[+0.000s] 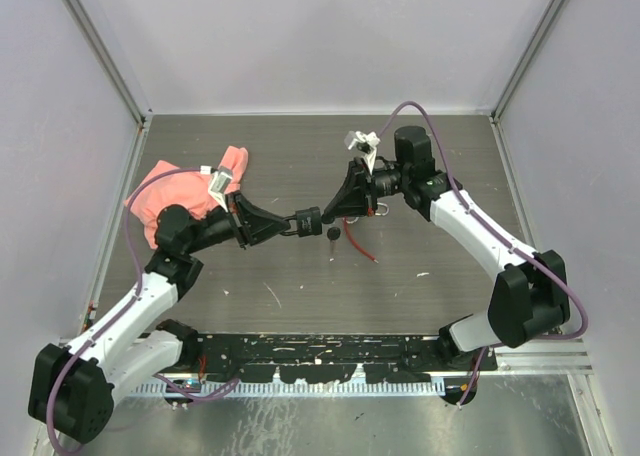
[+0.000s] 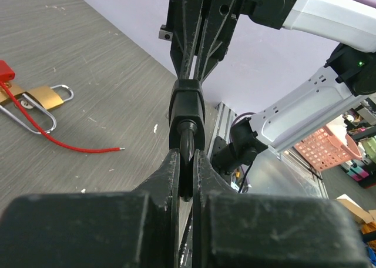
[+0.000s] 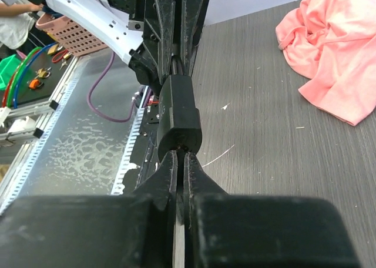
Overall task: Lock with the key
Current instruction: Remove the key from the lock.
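The left arm (image 1: 150, 296) and right arm (image 1: 478, 231) are stretching inward toward each other, left pincer (image 1: 298, 221) and right pincer (image 1: 328, 216) pointing tip to tip, both clamping tight.

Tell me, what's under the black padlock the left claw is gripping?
Only bare table; the brass padlocks and red cord lie off to the side. The spot straight below is hidden by the black padlock.

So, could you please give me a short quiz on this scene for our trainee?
1. True or false: the black padlock lies on the table.
2. Who grips the black object? A: left fingers only; B: right fingers only; C: both.
3. What colour is the cloth?
Key: 1 false; 2 A; 3 pink.
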Robot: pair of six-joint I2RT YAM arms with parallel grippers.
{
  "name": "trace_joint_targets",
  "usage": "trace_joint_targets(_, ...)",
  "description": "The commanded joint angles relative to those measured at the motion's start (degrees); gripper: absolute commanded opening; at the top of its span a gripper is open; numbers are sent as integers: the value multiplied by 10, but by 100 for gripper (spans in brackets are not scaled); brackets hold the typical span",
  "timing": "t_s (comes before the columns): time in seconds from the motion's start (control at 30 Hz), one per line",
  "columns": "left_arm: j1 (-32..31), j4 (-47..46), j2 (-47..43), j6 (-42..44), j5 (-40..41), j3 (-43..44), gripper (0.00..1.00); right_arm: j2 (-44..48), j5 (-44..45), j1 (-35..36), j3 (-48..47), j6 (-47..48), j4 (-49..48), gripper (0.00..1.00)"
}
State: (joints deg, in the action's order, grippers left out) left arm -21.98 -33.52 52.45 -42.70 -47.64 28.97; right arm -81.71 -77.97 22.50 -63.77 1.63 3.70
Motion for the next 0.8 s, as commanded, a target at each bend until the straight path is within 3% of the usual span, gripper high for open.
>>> trace_joint_targets(0.0,6,-39,-27,10,5,42,0,-2,-12,1,-35,7,1,1)
trace_joint_targets(0.23,55,16,-48,42,-27,36,0,-11,7,-65,-65,58,67,1)
trace_joint_targets(0.33,81,-23,-49,7,-46,19,0,-27,17,-81,-91,123,147,1)
trace_joint_targets(0.47,84,-48,-35,-19,-59,16,0,-40,59,-82,-90,129,148,1)
trace_joint_targets(0.63,84,57,-8,26,21,-8,0,-47,220,-85,-3,-35,-50,1)
trace_joint_targets(0.77,84,9,65,-24,117,-41,0,-61,316,-78,73,-177,-195,1)
